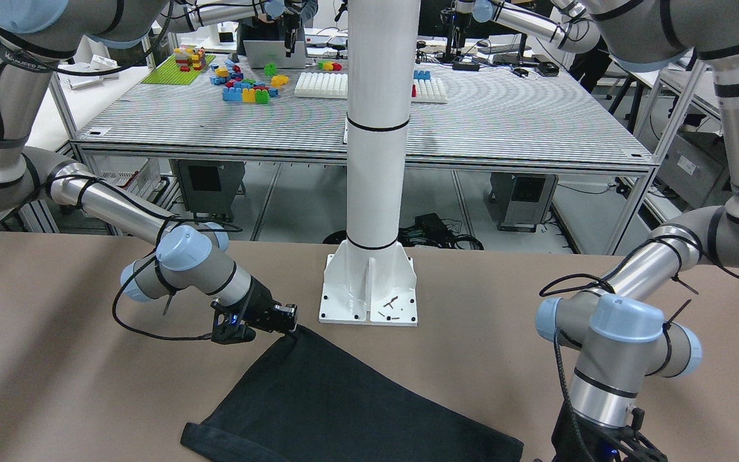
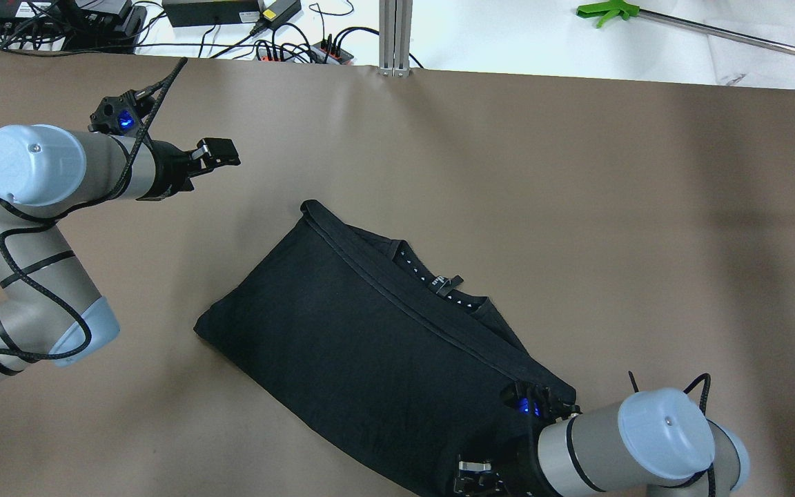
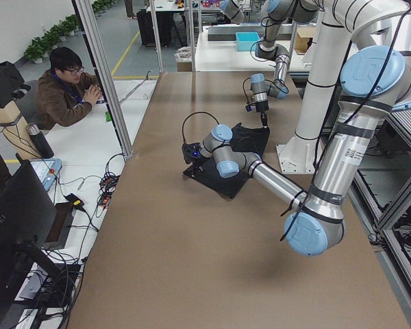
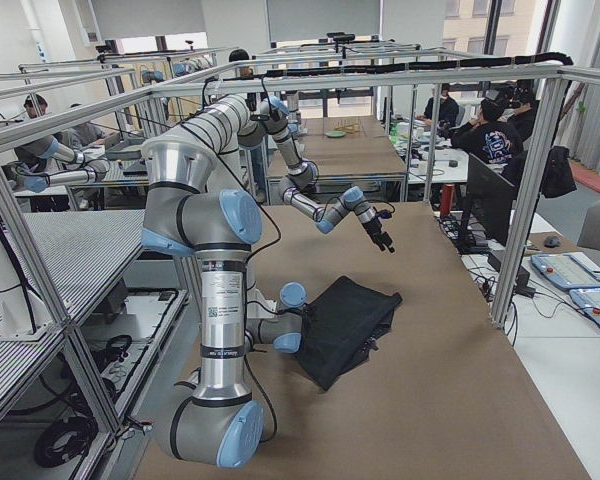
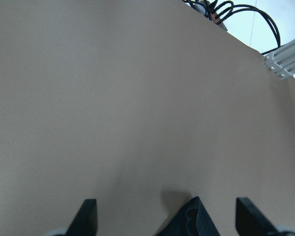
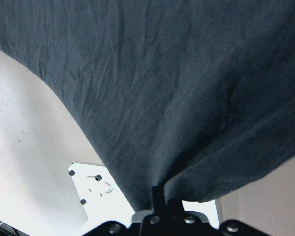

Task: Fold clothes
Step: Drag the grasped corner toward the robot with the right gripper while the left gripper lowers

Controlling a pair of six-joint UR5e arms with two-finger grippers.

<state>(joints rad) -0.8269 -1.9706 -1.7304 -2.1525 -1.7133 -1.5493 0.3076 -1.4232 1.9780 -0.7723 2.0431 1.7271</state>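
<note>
Overhead: clothes (image 2: 370, 345) flat on table (image 2: 611, 207), long axis 10-to-4 o'clock. My right gripper (image 1: 289, 319) pinches the 4 o'clock end. Left gripper (image 2: 228, 153) spread wide, empty. Free end lies at its 4 o'clock, near, not touching.

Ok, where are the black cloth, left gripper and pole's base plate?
black cloth (image 2: 370, 331): overhead exterior view, its middle.
left gripper (image 2: 227, 152): overhead exterior view, between its jaws.
pole's base plate (image 1: 350, 309): exterior front-facing view, flat front part.
</note>
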